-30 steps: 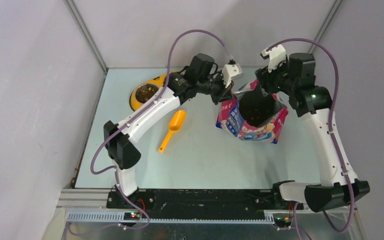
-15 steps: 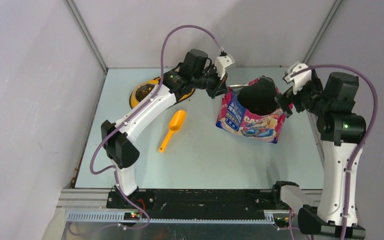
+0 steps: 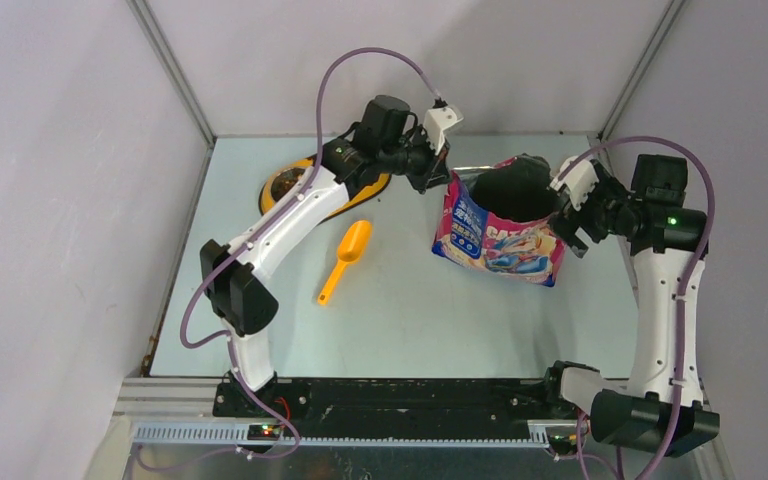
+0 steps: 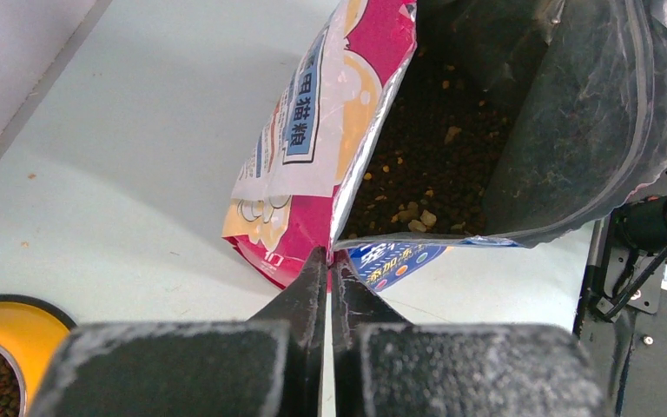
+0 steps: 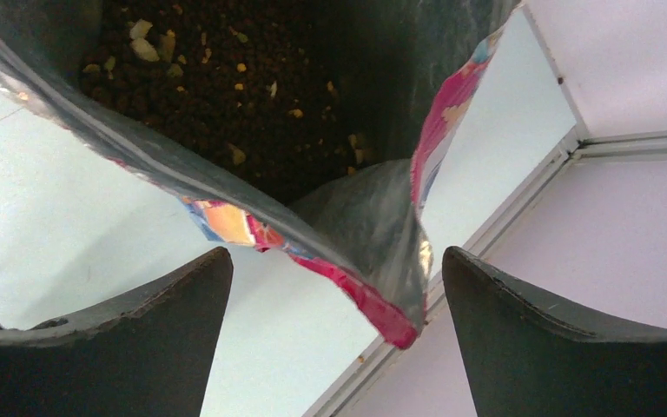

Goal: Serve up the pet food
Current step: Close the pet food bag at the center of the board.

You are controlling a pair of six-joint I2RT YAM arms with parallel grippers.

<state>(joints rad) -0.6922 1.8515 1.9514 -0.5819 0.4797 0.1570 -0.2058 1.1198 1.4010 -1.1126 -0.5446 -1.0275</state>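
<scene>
While the tabletop carries the open pouch right of centre, the left gripper is clenched on its left rim and the right gripper gapes, released, astride the right rim. Mouth-spreading looks still under way; next, probably closing the right gripper on the right rim.

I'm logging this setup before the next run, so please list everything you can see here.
pouch: one, blue and pink, standing open right of table centre
kibble: many pellets, dark brown, inside the pouch; some in the feeder
scoop: one, orange, lying on the table left of the pouch
feeder: one, yellow, far left of the table
table: one, pale blue-green
left gripper: one, black, shut on the pouch's rim
right gripper: one, black, open, astride the pouch's opposite rim
</scene>
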